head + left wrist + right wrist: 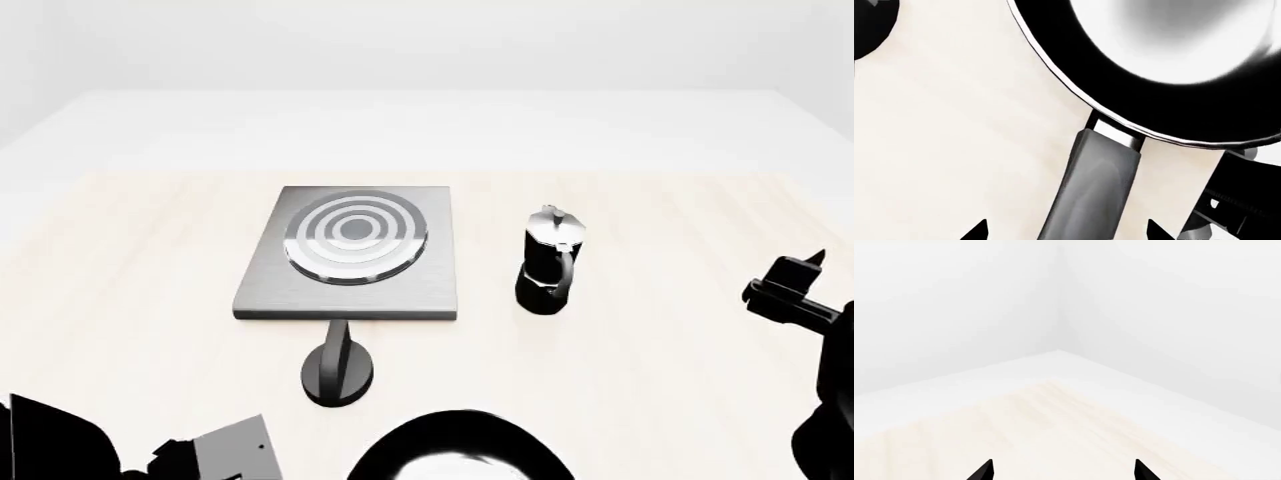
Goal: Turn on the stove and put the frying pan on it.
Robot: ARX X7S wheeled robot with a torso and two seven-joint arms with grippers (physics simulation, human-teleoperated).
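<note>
We take the stove (350, 258) as our landmark: one flat grey slab with burner rings, sitting on the pale table (134, 280) with nothing on top of it. The frying pan (461, 447) is not on it yet; it lies on the table well in front of the stove, at the near edge of the head view, so the placing is left to do. One small black knob (338, 373) stands just in front of the stove's near edge, and we cannot tell whether it is turned on. One moka pot (550, 262) stands to the right of the stove, apart from it. Our left gripper (1066, 231) has its two tips spread apart on either side of the pan's handle (1097, 185), not closed on it; we judge the grasp is next. Our right gripper (1063, 471) is also spread, holds nothing, and faces bare table far from the stove. So we count one stove, one knob, one pan, one pot.
</note>
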